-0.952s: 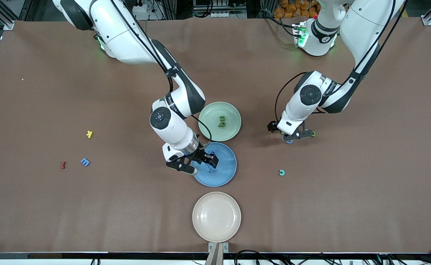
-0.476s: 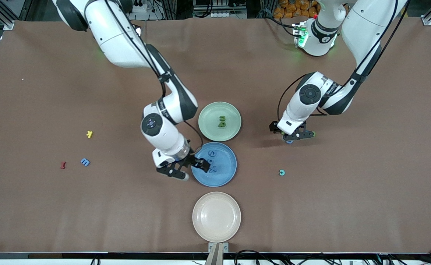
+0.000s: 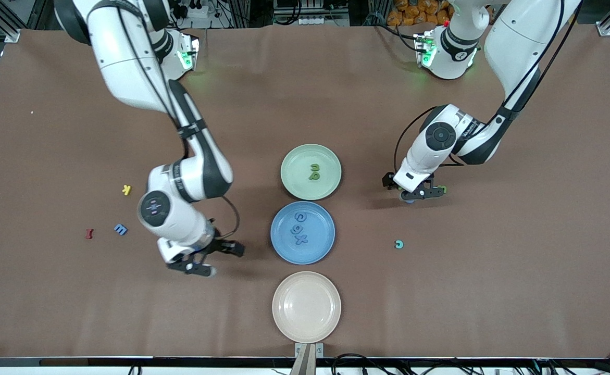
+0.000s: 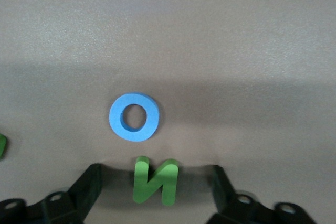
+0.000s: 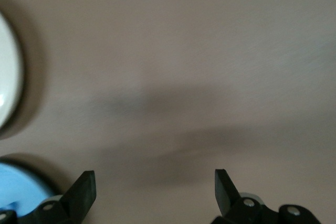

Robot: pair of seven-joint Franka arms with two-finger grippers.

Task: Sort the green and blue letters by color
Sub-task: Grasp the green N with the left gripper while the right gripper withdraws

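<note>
My left gripper (image 3: 420, 194) is low over the table toward the left arm's end. It is open, with a green N (image 4: 154, 180) lying between its fingers and a gap on each side. A blue O (image 4: 134, 117) lies flat just beside the N. My right gripper (image 3: 220, 259) is open with nothing in it, over bare table beside the blue plate (image 3: 321, 245). That plate holds three blue letters (image 3: 299, 227). The green plate (image 3: 297, 161) holds two green letters (image 3: 314, 172). A blue letter (image 3: 120, 229) lies toward the right arm's end.
A cream plate (image 3: 306, 307) with nothing on it sits nearest the front camera. A teal C (image 3: 398, 244) lies alone, nearer the camera than my left gripper. A yellow Y (image 3: 126, 190) and a dark red piece (image 3: 89, 234) lie near the loose blue letter.
My right gripper opened over the blue plate, left a blue letter there, and swung away toward the right arm's end. My left gripper has barely shifted.
</note>
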